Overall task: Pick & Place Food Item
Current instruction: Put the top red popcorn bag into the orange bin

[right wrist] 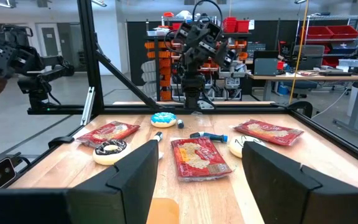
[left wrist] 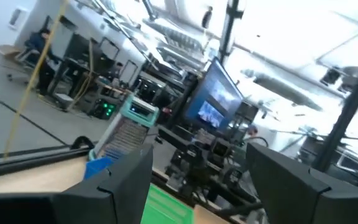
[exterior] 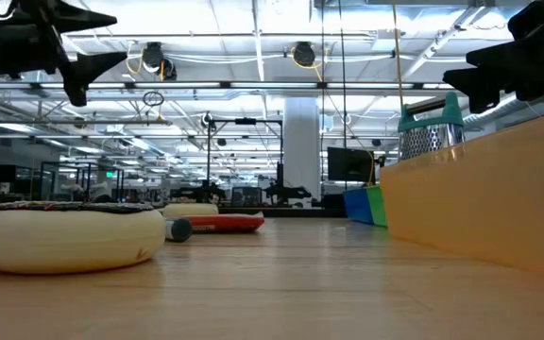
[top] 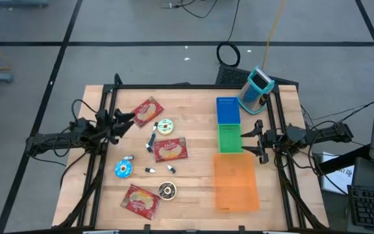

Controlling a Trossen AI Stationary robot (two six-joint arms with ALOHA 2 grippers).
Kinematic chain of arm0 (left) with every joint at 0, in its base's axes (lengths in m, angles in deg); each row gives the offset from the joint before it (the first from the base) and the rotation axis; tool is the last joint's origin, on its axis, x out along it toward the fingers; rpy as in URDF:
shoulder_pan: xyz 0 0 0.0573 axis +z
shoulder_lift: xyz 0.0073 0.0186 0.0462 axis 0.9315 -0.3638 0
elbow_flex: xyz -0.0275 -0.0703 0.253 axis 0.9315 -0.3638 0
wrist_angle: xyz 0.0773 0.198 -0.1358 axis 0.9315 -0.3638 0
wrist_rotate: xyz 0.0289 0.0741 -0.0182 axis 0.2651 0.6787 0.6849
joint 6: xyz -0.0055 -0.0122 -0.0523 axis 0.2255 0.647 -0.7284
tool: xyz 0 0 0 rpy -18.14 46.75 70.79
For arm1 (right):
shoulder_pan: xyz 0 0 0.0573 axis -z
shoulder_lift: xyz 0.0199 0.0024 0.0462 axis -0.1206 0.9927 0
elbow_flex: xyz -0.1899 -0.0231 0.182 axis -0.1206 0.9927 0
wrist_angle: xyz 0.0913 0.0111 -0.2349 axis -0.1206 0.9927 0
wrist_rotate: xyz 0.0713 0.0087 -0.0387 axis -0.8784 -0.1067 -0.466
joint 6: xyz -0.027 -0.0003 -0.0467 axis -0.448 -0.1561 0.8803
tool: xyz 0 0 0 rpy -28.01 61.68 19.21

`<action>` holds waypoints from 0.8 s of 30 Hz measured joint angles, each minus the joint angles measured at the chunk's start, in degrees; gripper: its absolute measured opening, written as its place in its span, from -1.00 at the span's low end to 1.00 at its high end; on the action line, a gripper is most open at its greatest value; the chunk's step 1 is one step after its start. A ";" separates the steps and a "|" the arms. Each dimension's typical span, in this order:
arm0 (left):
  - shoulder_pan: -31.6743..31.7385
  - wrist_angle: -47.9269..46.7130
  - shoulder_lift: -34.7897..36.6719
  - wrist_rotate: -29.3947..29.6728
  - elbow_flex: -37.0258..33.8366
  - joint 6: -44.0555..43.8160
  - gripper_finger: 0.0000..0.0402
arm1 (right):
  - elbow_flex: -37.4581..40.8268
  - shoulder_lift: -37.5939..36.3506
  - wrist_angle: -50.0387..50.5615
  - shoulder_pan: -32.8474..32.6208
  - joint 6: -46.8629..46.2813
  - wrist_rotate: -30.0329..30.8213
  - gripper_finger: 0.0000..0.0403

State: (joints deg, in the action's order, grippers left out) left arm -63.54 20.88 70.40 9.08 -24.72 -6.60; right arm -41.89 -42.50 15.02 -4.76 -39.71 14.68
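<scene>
Red, flat, glossy food packets lie on the wooden table (top: 193, 188), the middle one (top: 169, 150) between a white-iced doughnut (top: 165, 127) and a chocolate doughnut (top: 167, 190), while the left gripper (top: 123, 121) and right gripper (top: 247, 140) hover partly open, empty.

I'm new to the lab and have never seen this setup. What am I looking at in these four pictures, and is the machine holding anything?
It is a robot with two dark arms at a wooden table. One picture looks straight down, one looks level across the tabletop, and two come from cameras on the arms' wrists. The left gripper hangs over the table's left side, the right gripper over its right; both have their fingers open and hold nothing. On the table lie three red snack packets, three donuts, some small items, and blue, green and orange bins in a row. A teal-topped grater stands at the far corner.
</scene>
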 joint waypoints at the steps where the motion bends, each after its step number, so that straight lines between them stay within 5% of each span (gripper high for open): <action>1: -0.01 -0.24 0.00 1.72 -0.01 -0.05 0.28 | -0.02 0.00 0.00 0.02 0.00 0.00 0.10; 7: 0.22 -8.50 -0.97 12.16 -0.01 -3.79 0.28 | 0.00 0.00 0.00 0.00 0.00 0.00 0.10; 13: 3.09 -10.95 -6.10 10.99 1.45 -4.13 0.28 | 0.00 0.02 -0.02 0.01 0.00 0.00 0.10; 19: 8.95 -31.14 -17.56 12.11 9.37 -8.85 0.28 | -0.02 0.02 -0.04 0.00 0.00 0.00 0.10; 24: 13.81 -37.78 -30.44 12.48 12.75 -9.84 0.28 | 0.00 0.02 -0.04 0.01 0.00 0.00 0.10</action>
State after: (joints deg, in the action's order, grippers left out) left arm -49.74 -16.90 39.96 21.56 -11.97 -16.43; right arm -41.89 -42.47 14.97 -4.75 -39.71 14.68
